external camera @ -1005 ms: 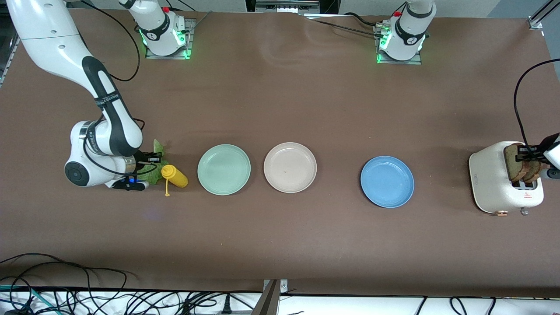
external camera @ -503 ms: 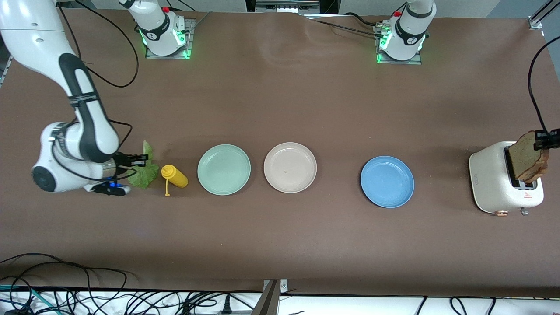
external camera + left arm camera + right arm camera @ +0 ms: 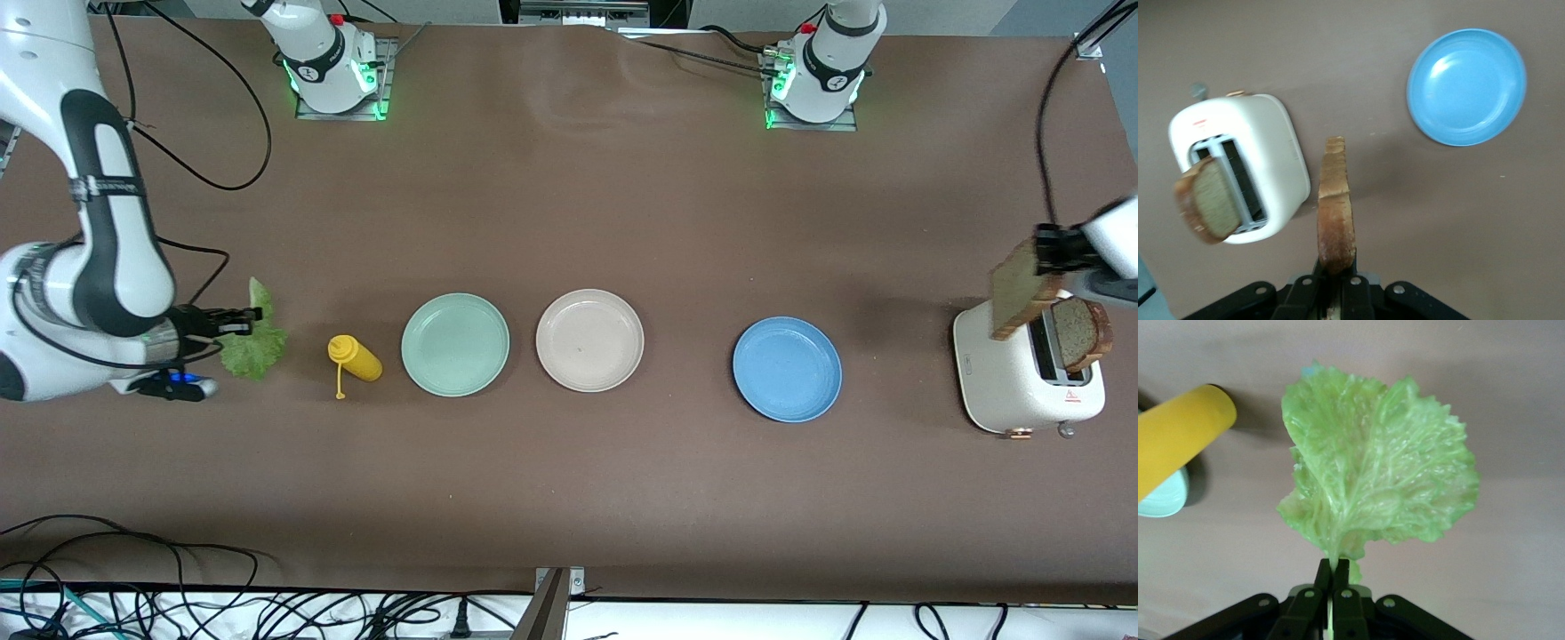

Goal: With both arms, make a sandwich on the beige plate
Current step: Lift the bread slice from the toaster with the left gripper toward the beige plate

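Observation:
My left gripper (image 3: 1042,252) is shut on a brown bread slice (image 3: 1013,294) and holds it in the air over the white toaster (image 3: 1000,373); the slice shows edge-on in the left wrist view (image 3: 1335,207). A second bread slice (image 3: 1083,332) stands in the toaster slot, also in the left wrist view (image 3: 1205,208). My right gripper (image 3: 247,315) is shut on the stem of a green lettuce leaf (image 3: 253,342), held up near the right arm's end of the table; the leaf hangs in the right wrist view (image 3: 1378,487). The beige plate (image 3: 589,340) lies bare at mid-table.
A mint-green plate (image 3: 454,344) lies beside the beige plate toward the right arm's end. A blue plate (image 3: 787,368) lies toward the left arm's end, also in the left wrist view (image 3: 1466,85). A yellow bottle (image 3: 355,358) lies between the lettuce and the mint-green plate.
My left gripper has lifted one bread slice up out of the toaster; the other slice stays in its slot. My right gripper has lifted the lettuce and carried it away from the yellow bottle.

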Controlling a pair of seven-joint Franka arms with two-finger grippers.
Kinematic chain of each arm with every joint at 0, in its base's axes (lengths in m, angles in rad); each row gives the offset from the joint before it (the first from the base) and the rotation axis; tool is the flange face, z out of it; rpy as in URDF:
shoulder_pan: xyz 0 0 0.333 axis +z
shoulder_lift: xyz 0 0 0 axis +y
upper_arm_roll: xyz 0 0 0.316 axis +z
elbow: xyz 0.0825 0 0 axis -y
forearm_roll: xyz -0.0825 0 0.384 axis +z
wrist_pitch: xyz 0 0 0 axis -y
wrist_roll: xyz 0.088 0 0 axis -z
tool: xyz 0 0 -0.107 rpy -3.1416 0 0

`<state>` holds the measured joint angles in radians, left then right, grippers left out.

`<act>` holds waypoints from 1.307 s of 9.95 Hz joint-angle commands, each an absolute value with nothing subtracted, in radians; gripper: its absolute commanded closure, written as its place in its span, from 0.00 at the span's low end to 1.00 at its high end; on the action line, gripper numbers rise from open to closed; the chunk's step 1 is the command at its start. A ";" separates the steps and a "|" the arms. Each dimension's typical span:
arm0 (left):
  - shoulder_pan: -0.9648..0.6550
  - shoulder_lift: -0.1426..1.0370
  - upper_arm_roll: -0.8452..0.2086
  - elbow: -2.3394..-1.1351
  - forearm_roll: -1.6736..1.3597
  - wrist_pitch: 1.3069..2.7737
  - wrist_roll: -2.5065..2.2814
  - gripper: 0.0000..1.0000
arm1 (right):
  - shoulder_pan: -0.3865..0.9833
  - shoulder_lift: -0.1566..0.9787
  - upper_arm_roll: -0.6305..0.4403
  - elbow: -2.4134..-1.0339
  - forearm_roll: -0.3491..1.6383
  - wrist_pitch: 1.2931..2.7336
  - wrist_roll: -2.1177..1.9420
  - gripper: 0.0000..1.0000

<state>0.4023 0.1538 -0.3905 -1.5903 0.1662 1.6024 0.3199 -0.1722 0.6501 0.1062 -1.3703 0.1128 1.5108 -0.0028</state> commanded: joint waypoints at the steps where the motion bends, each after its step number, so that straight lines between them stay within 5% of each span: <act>1: 0.397 0.201 -0.463 -1.572 0.077 1.580 0.289 1.00 | -0.183 0.628 0.114 -1.292 0.086 1.439 -0.029 1.00; 4: 0.257 0.287 -0.469 -1.568 -0.076 1.589 0.166 1.00 | -0.181 0.563 0.124 -1.287 0.094 1.411 -0.057 1.00; 13: -0.027 0.645 -0.468 -1.519 -0.490 2.041 0.080 1.00 | -0.016 0.425 0.141 -1.287 0.100 1.349 0.190 1.00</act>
